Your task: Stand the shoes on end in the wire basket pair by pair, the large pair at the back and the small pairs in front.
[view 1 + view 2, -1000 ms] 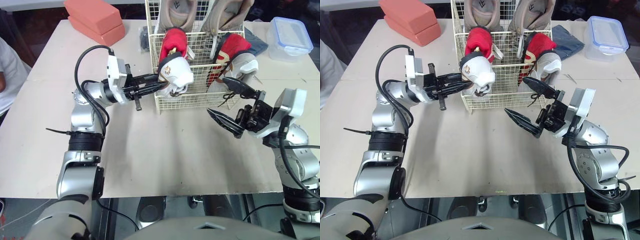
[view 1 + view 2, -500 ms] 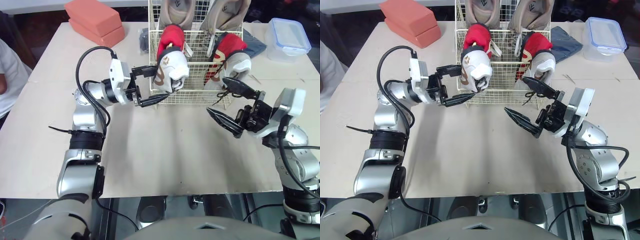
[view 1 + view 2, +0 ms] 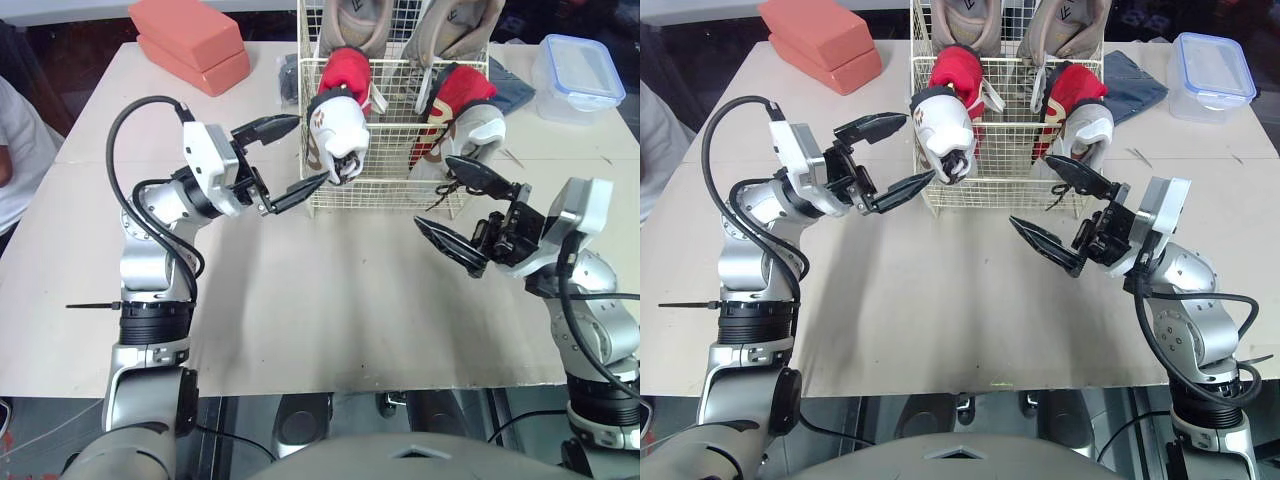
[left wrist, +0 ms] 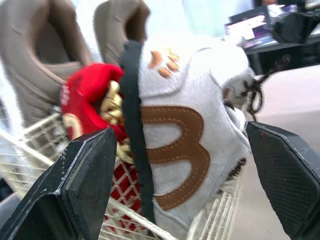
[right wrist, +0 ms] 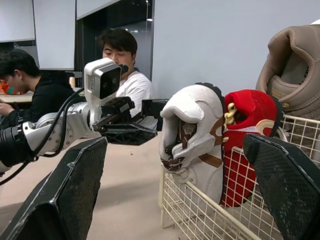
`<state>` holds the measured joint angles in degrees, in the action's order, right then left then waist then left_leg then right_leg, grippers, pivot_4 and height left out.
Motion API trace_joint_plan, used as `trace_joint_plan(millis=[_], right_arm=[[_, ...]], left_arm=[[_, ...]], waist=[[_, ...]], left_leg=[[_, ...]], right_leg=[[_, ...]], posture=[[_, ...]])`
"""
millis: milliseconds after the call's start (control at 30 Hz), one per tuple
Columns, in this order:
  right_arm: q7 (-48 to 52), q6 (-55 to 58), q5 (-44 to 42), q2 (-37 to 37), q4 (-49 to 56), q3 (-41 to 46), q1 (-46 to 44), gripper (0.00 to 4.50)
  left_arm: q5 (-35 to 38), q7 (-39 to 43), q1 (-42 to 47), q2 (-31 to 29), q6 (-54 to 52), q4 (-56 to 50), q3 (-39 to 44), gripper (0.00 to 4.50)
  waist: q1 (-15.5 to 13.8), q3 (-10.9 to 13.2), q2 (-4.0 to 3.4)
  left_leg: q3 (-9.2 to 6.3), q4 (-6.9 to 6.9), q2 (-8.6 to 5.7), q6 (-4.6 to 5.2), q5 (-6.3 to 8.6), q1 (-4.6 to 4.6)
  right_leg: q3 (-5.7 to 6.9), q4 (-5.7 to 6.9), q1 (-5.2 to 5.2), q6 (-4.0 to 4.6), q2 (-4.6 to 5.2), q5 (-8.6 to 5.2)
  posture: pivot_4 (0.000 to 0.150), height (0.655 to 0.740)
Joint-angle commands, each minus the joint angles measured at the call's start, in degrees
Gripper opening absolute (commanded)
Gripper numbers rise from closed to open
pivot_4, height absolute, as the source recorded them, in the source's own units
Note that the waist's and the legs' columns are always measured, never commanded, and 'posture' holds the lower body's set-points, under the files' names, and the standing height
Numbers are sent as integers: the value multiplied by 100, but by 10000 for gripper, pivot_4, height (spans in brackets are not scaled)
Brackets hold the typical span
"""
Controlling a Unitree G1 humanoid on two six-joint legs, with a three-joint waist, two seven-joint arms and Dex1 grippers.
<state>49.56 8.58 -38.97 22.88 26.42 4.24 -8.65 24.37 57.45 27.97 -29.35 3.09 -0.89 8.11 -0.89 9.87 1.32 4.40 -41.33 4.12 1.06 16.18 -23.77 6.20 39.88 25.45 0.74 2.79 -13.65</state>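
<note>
The white wire basket (image 3: 385,190) stands at the table's far middle. Two large tan shoes (image 3: 352,25) stand on end at its back. In front of them stand two small red shoes and, before these, two small white ones, one at front left (image 3: 336,115) and one at front right (image 3: 468,112). My left gripper (image 3: 312,148) is open just left of the basket, with its fingertips on either side of the front-left shoe's (image 4: 185,145) edge and no grip on it. My right gripper (image 3: 432,190) hangs open and empty before the basket's front right corner.
Two orange-red blocks (image 3: 190,40) lie at the far left of the table. A clear box with a blue lid (image 3: 580,75) and a dark cloth (image 3: 515,85) sit at the far right. A person's white sleeve (image 3: 12,150) shows at the left edge.
My left gripper has opened, let go of the front-left shoe and drawn back to the left. The shoe stays standing in the basket. The right arm has not moved.
</note>
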Motion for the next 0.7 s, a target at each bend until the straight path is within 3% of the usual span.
trace_joint_plan(millis=[33, 267, 700], right_arm=[[-6, -25, -101, 25, 153, 31, -92, 43061], [-20, -44, -89, 31, 135, 57, -102, 43061], [-127, -78, -42, 32, 180, 85, -33, 43061]], left_arm=[[201, -421, 76, 90, 12, -539, 208, 44370], [738, -1103, 295, 338, -458, -977, 365, 44370], [-65, -2421, -46, 1039, -602, -1956, -397, 44370]], waist=[[1, 0, 0], [1, 0, 0], [-5, 0, 1]], left_leg=[[1, 0, 0, 0, 0, 0], [2, 0, 0, -1, -1, 1], [1, 0, -2, -2, -1, 1]], right_leg=[[-2, 0, 0, 0, 0, 0], [-3, 0, 0, 2, 0, 2], [-4, 0, 0, 4, -1, 2]], posture=[[1500, 6860], [1500, 6860], [1500, 6860]])
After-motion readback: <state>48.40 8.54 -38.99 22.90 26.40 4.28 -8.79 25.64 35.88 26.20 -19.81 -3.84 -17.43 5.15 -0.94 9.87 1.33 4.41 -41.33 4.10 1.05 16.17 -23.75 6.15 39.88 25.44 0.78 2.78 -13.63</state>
